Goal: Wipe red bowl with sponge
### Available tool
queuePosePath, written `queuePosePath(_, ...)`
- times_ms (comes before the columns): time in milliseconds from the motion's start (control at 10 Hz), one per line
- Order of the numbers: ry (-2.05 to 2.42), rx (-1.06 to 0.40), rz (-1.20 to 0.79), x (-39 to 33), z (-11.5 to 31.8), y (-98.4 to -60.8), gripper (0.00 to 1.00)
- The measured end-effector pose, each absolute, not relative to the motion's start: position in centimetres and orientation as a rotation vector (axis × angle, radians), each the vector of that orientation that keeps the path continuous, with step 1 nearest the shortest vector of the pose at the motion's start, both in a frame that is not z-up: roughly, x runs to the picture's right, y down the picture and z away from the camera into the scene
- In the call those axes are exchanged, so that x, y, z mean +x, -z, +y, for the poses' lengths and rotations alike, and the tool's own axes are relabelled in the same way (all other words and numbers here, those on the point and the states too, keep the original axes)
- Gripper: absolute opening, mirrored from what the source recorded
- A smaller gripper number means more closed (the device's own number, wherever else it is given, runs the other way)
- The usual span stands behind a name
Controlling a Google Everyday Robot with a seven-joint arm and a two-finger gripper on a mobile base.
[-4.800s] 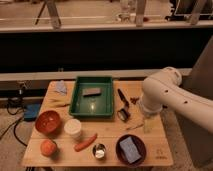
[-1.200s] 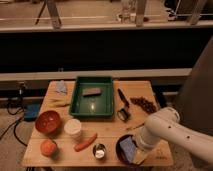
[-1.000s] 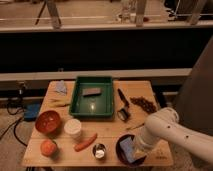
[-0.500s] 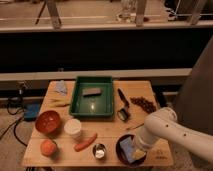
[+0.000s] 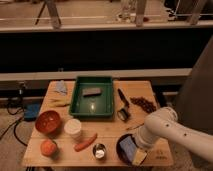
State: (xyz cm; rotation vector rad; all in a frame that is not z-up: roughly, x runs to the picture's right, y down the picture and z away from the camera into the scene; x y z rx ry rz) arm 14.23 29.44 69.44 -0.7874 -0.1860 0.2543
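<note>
Red bowl (image 5: 48, 121) sits at the left front of the table (image 5: 107, 131), well apart from the sponge (image 5: 127, 146), which lies in the dark bowl (image 5: 118, 149) at the right front. The gripper (image 5: 138, 156) hangs low over that dark bowl, just beside the sponge, on the white arm (image 5: 165, 127); whether it is spread or pinching cannot be told.

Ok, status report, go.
End effector down at dark bowl, near right corner. Sponge lies in that bowl. Red bowl far left, unwiped. White cup, carrot, tin between.
</note>
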Motion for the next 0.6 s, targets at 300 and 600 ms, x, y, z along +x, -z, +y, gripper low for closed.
queuePosePath(300, -0.259, -0.787, -0.180, 14.20, 29.26, -69.39, 0.74)
queuePosePath(600, -0.257, -0.788, -0.177, 14.09, 29.50, -69.82, 0.74)
